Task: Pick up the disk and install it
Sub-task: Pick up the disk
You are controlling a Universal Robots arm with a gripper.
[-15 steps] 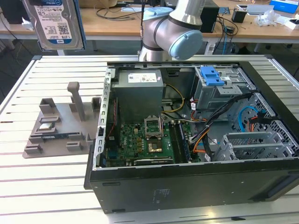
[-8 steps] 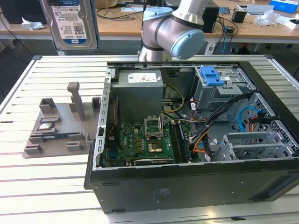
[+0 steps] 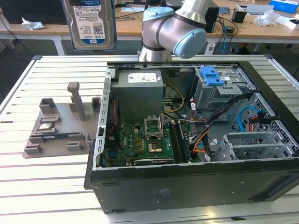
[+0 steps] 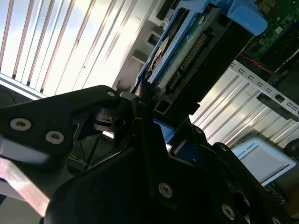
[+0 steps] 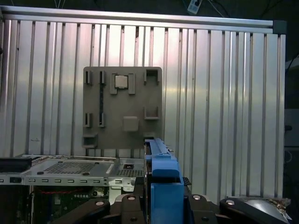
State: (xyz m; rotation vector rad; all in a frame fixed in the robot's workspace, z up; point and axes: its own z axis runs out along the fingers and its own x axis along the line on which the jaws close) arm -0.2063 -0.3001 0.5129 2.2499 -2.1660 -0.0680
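The disk point(image 3: 91, 23), a silver hard drive with a white-and-blue label, hangs upright high above the table's far side, to the exterior view's left of the arm point(image 3: 175, 30). In both wrist views its bright blue carrier point(image 5: 161, 170) sits edge-on between my black fingers point(image 5: 100, 210). My gripper point(image 4: 154, 112) is shut on the disk point(image 4: 187, 42), whose connector edge and circuit board face the second wrist camera. It is well above the open computer case point(image 3: 187, 140) and touches nothing else.
Inside the case are a grey power supply box point(image 3: 138, 91), a motherboard point(image 3: 140, 142), loose cables and a drive cage with a blue latch piece point(image 3: 211, 75). A grey fixture plate point(image 3: 60, 126) with posts lies on the slatted table point(image 3: 28, 186) at the exterior view's left.
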